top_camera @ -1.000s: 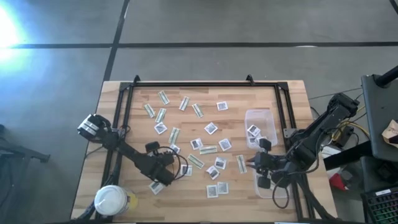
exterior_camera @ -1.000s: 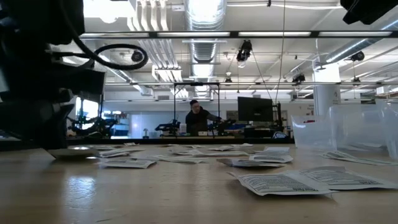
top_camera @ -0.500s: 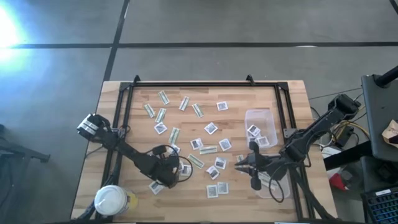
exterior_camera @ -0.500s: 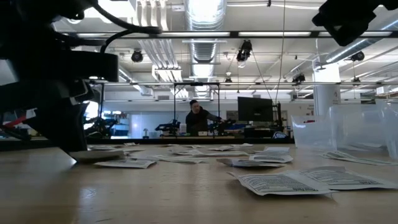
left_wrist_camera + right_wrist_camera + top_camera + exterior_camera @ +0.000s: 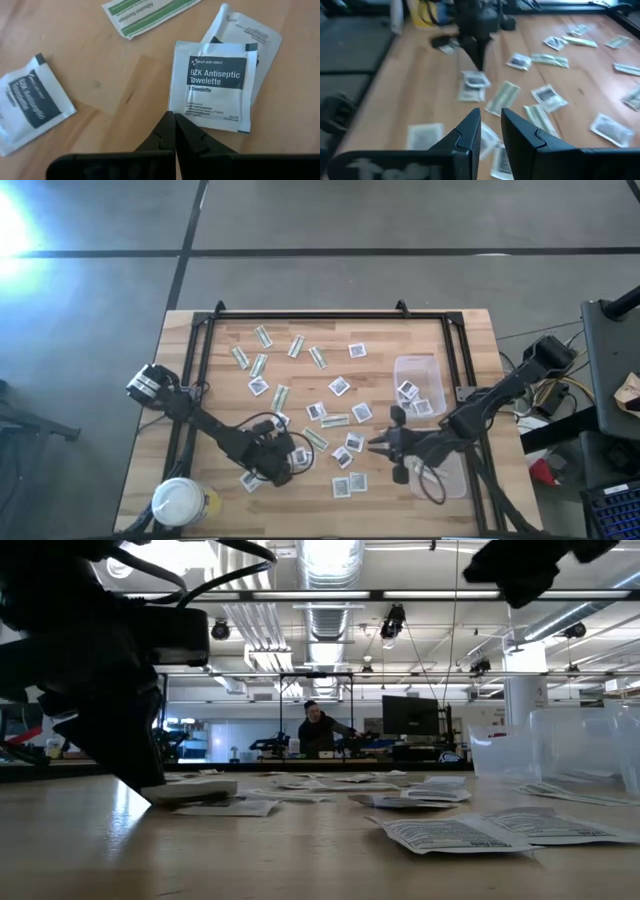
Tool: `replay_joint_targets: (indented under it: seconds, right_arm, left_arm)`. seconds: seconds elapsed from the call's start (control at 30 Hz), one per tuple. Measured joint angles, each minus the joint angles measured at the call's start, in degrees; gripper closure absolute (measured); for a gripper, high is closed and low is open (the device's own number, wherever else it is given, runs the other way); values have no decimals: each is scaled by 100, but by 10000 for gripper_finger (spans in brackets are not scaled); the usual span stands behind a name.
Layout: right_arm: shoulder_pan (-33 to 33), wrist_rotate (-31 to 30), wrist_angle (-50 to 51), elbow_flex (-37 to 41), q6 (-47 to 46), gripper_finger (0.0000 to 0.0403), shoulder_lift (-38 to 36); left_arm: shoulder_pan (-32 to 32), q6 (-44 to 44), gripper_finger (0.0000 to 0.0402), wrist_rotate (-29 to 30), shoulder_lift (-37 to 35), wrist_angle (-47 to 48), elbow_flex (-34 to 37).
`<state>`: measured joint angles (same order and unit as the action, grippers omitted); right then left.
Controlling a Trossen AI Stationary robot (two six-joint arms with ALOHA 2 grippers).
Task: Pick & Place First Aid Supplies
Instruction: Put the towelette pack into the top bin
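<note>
left fingers (image 5: 174,131) closed, tips touching towelette packet (image 5: 215,85).

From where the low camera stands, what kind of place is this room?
Probably a large robotics lab or workshop. Exposed ducts and strip lights run along the open ceiling, a person works at a far bench beside a monitor, and the wooden table carries a black frame.

Packets (image 5: 337,420) litter table centre; tub (image 5: 420,385) blocks right; far edge bare.
</note>
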<state>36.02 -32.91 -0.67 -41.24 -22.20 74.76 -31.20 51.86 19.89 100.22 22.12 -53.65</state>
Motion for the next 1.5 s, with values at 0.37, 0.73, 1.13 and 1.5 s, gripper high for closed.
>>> replay_joint_targets:
  seconds: [0.37,0.73,1.13,1.5]
  right_arm:
    - [-456,175,8,-512,671,313,1197]
    - [-863,874,-10,-1359,2111,302,2418]
    - [-1179,2263,43,-1951,2975,305,2934]
    - [-1286,2981,-215,-2368,4140,301,3417]
  left_arm:
    - [5,821,401,-98,13,-655,9]
    - [74,969,401,31,90,-945,22]
    - [74,154,401,361,17,-914,-242]
    - [74,208,401,356,17,-918,-130]
